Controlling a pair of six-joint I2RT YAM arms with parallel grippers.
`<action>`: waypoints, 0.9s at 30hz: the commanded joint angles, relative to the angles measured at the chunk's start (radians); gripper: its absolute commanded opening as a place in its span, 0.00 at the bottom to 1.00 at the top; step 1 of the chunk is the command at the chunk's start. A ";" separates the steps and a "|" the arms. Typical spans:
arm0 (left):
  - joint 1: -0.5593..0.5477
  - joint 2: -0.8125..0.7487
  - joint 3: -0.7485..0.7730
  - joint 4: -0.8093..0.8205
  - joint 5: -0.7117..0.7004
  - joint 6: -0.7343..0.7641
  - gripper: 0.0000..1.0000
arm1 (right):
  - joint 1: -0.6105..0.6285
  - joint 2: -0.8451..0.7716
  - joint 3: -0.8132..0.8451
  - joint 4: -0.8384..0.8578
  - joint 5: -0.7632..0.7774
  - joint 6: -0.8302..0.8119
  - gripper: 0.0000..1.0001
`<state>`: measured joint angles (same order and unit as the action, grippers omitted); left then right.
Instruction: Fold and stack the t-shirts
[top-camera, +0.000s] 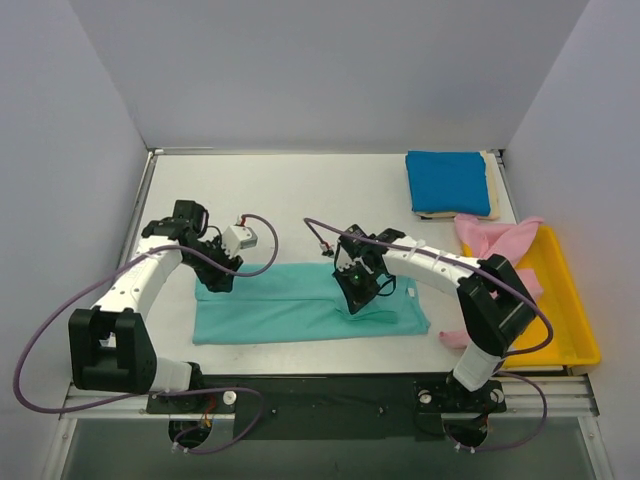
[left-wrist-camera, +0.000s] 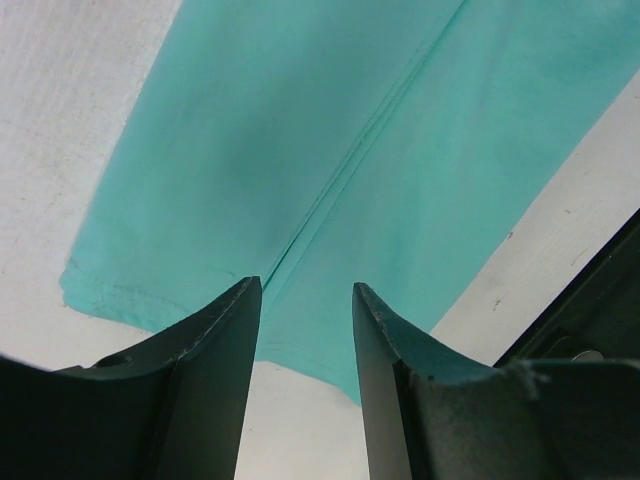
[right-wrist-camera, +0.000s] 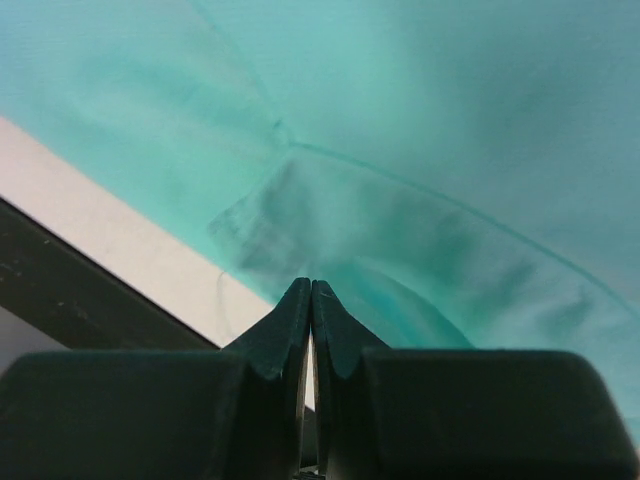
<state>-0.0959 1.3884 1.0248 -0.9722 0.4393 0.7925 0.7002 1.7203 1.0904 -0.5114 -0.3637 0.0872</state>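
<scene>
Your table (top-camera: 300, 190) is pale and walled on three sides. The biggest item on it is the teal-green t-shirt (top-camera: 290, 305), lying near the front edge as a long flat band running left to right. It looks folded lengthwise, probably awaiting its crosswise folds.

At the right edge sits a yellow tray (top-camera: 575, 330), with a rumpled pink t-shirt (top-camera: 500, 238) spilling over its far rim, not yet folded.

At the far right corner, a deep blue t-shirt (top-camera: 447, 182) rests as a neat rectangle on a cream t-shirt (top-camera: 491, 190), of which only a sliver shows. This appears to be the stack in progress.

Your left pincer (top-camera: 218, 275) hangs over the band's left end, and your right pincer (top-camera: 358, 298) sits toward its right end, apparently so each can work one end.

The wrist views add what the top view cannot resolve. The left wrist view shows the left pincer (left-wrist-camera: 305, 290) with a modest gap, holding nothing, lined up with a seam down the cloth. The right wrist view shows the right pincer (right-wrist-camera: 311, 290) closed with its tips meeting at a raised, shadowed flap near the front hem. You cannot tell whether cloth is pinched between them.
</scene>
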 joint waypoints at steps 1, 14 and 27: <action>0.010 -0.038 0.011 0.044 -0.017 0.002 0.52 | 0.045 -0.085 -0.027 -0.006 -0.006 0.072 0.00; 0.016 -0.032 0.035 0.047 -0.030 0.007 0.52 | 0.007 -0.162 -0.021 -0.036 0.069 0.109 0.00; 0.056 -0.080 -0.023 0.066 -0.073 0.027 0.52 | 0.105 0.116 0.092 0.030 -0.054 0.060 0.00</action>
<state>-0.0612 1.3418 1.0130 -0.9352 0.3756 0.7990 0.7849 1.8069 1.1484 -0.4561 -0.3859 0.1745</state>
